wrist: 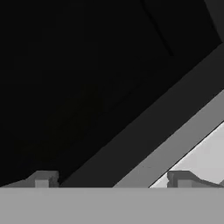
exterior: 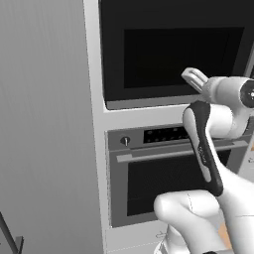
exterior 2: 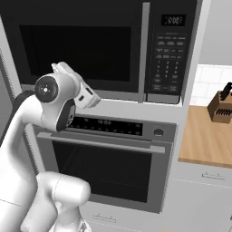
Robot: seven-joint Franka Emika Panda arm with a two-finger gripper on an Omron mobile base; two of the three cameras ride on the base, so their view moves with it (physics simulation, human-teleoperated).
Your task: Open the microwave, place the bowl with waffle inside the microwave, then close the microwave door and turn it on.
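The microwave (exterior 2: 90,45) fills the upper wall with its glossy black front, and it also shows from the other side (exterior: 173,49). The microwave door (exterior 2: 77,50) is shut. Its long grey vertical handle (exterior 2: 145,45) runs beside the keypad panel (exterior 2: 170,50). My gripper (wrist: 111,178) is open, its fingertips (wrist: 41,179) spread wide and nothing between them. It faces the dark window (wrist: 78,87) and the grey lower trim (wrist: 175,140), close to the door's lower edge. The white hand (exterior 2: 79,88) hangs in front of the trim, left of the handle. The bowl with waffle is out of view.
A silver-framed oven (exterior 2: 108,167) with knobs and a horizontal bar handle sits directly below the microwave. To the right, a wooden counter (exterior 2: 204,140) carries a knife block (exterior 2: 222,108). A tall grey cabinet panel (exterior: 44,124) stands on the left.
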